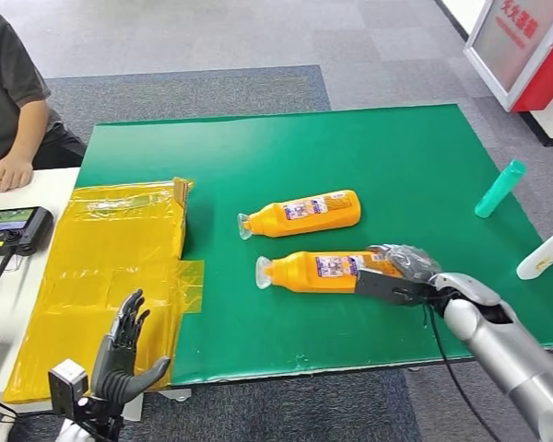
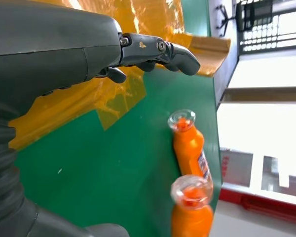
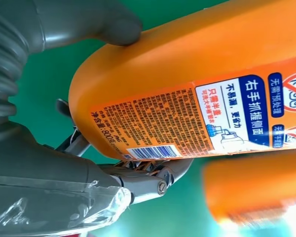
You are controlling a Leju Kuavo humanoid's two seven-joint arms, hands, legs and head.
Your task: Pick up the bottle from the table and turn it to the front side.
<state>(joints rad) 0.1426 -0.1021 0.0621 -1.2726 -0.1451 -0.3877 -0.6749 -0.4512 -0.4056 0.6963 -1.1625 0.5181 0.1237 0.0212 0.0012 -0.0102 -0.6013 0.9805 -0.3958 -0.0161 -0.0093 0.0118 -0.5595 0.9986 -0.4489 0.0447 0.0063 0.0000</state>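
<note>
The left hand (image 2: 101, 54) extends over the green desk (image 2: 113, 177), fingers (image 2: 176, 54) straight and apart, with nothing held. Below the fingers lies crinkled yellow plastic sheeting (image 2: 113, 94), one flap reaching onto the green surface. Two orange bottles (image 2: 189, 148), one on the desk near its edge and one held in the right hand, are side by side, clear caps facing the camera. The nearer bottle (image 2: 191, 210) is blurred.

The held bottle (image 3: 199, 94) hides most right-hand fingers (image 3: 154, 180).
</note>
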